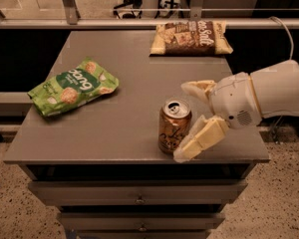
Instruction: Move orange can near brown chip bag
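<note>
The orange can [172,125] stands upright near the front edge of the grey table [119,118], silver top showing. The brown chip bag [191,37] lies flat at the table's far edge, right of centre. My gripper [187,120] reaches in from the right, open, with cream fingers: the near finger [202,139] is right beside the can's front right side, the far finger [198,88] is behind and to the right of the can. The can sits at the mouth of the open jaws, not gripped.
A green chip bag [72,85] lies on the table's left side. A rail [139,24] runs behind the table. Drawers [139,199] sit under the tabletop. The white arm [269,93] fills the right side.
</note>
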Controlling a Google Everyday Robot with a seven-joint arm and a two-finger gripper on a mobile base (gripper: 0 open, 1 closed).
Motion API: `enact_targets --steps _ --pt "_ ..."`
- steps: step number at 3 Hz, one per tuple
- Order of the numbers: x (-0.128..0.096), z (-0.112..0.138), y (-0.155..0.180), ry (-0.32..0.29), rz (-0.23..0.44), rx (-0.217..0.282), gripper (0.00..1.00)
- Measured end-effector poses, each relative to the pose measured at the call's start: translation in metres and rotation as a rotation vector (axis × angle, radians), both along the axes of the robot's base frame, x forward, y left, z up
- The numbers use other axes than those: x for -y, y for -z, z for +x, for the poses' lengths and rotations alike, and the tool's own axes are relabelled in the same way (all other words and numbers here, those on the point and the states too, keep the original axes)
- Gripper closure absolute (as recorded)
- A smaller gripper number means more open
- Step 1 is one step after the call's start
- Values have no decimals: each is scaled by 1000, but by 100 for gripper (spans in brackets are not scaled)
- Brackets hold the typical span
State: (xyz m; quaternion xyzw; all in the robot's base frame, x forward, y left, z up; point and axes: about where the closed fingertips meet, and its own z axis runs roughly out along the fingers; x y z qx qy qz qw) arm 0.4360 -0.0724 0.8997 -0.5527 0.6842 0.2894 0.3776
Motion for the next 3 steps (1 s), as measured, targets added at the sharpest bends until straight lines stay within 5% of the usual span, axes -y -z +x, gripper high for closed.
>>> enact_targets --steps 1,3 --pt "-11 6 12 10 90 13 22" --pt "11 17 11 77 124 57 75"
